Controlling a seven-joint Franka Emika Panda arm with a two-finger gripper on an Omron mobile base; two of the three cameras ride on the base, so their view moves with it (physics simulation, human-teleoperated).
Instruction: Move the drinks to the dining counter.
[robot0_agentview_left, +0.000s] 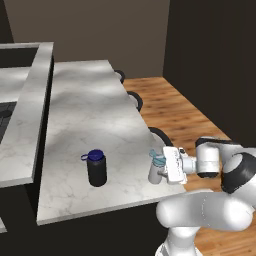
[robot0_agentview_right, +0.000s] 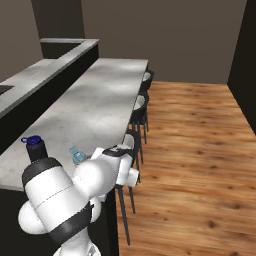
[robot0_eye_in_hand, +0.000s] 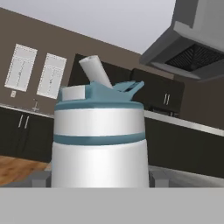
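Two drinks stand on the dining counter (robot0_agentview_left: 100, 120) in the left base view: the black bottle (robot0_agentview_left: 96, 168) lower centre, the white-grey bottle (robot0_agentview_left: 155, 169) at the counter's near right edge, the pincer (robot0_agentview_left: 161, 169) around it, seemingly clamped. Right base view, lower left: same pair. Hand view: bottle centred between the fingertips. Black bottle apparently remains.

light: dim, even, rendered | shadows: soft grey patches on dining counter (robot0_agentview_left: 95, 115) | focus: sharp, no blur
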